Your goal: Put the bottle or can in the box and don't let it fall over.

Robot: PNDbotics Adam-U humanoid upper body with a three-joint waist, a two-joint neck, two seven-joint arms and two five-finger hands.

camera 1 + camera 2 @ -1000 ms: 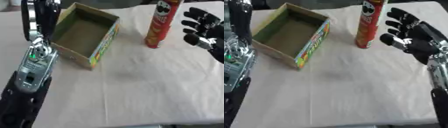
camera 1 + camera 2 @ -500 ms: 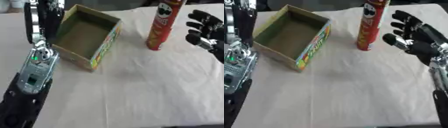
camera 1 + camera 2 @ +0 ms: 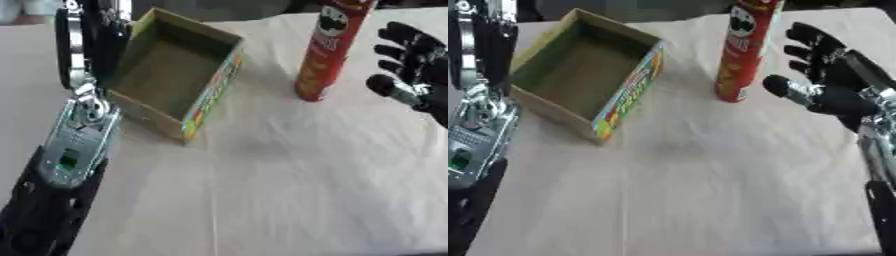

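Red can upright between box and open right hand.

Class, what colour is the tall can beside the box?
Red can, clearest in the right eye view.

An open cardboard box sits at the far left of the cloth-covered table, nothing inside it. To its right, apart from it, a tall chip can stands upright on the cloth. The right hand hovers just right of the can, fingers spread. The left hand is raised beside the box's left wall.
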